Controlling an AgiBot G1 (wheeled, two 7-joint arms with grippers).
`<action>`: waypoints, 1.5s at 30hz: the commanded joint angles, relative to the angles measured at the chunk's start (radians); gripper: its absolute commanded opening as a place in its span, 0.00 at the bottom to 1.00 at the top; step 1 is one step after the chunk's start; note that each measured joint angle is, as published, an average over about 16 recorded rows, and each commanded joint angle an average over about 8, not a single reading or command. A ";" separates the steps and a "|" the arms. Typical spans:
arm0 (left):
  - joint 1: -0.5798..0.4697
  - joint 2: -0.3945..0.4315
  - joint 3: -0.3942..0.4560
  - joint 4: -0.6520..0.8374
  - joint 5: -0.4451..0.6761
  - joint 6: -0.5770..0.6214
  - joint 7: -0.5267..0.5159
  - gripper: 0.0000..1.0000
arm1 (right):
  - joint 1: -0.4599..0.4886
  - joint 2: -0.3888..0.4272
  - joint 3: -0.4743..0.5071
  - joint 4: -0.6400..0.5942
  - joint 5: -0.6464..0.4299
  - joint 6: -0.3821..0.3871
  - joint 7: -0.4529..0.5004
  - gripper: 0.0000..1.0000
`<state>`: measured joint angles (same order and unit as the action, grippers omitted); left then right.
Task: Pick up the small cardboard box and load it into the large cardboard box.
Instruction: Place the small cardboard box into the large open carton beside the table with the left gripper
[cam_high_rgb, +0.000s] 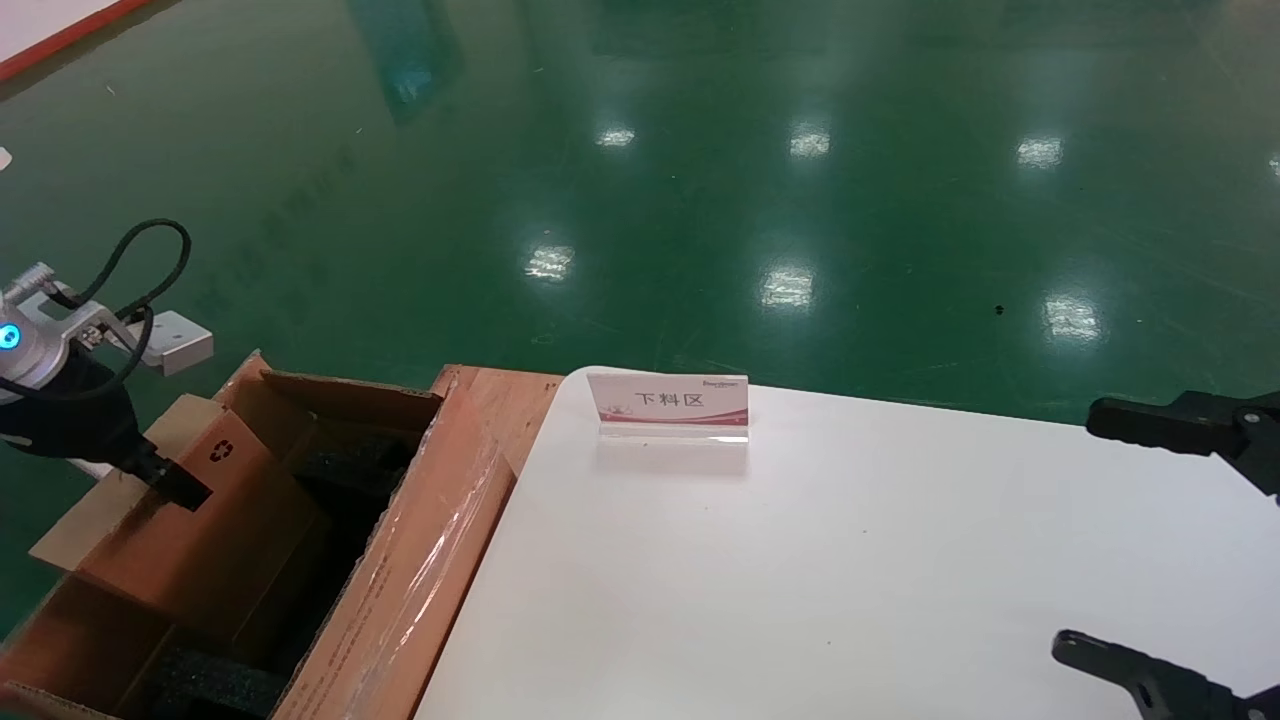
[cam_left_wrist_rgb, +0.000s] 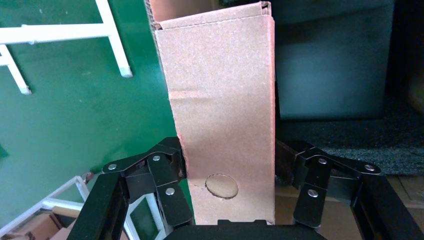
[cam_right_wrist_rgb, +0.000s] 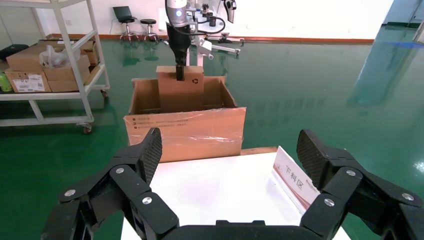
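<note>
Left gripper (cam_high_rgb: 185, 490) holds the small cardboard box (cam_high_rgb: 205, 530) by its upper edge, fingers (cam_left_wrist_rgb: 167, 192) clamped on either face of the panel; the left wrist view shows cardboard filling the gap between them. The box hangs inside the mouth of the large cardboard box (cam_high_rgb: 400, 560), its lower part already below the rim and above the black foam (cam_high_rgb: 215, 685) at the bottom. Recycling symbol (cam_high_rgb: 222, 450) sits near the top corner, facing the table side. Long axis of the small box runs steeply up-down, top leaning slightly toward the far flap; broad faces stand roughly parallel to the taped flap (cam_high_rgb: 425, 590). Judgement: pick done, carry done, insertion about half done; left to do are lowering until it seats, release, and withdrawal of the arm. Whether the bottom edge touches foam cannot be told. To the right, white table (cam_high_rgb: 800, 580) carries 1 acrylic sign (cam_high_rgb: 668, 405). Right gripper (cam_right_wrist_rgb: 230, 150) is parked over the table's right edge, spread wide, holding nothing.
</note>
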<state>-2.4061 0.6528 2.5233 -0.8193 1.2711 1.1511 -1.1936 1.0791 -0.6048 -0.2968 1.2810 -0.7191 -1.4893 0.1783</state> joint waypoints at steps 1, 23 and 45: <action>0.021 0.005 0.001 0.010 -0.003 -0.007 -0.002 0.00 | 0.000 0.000 0.000 0.000 0.000 0.000 0.000 1.00; 0.191 0.088 -0.009 0.160 -0.047 -0.015 0.039 0.85 | 0.000 0.001 -0.001 0.000 0.001 0.001 -0.001 1.00; 0.186 0.085 -0.007 0.156 -0.043 -0.014 0.040 1.00 | 0.000 0.001 -0.001 0.000 0.001 0.001 -0.001 1.00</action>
<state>-2.2197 0.7382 2.5165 -0.6627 1.2282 1.1375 -1.1540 1.0791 -0.6042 -0.2979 1.2807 -0.7181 -1.4884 0.1777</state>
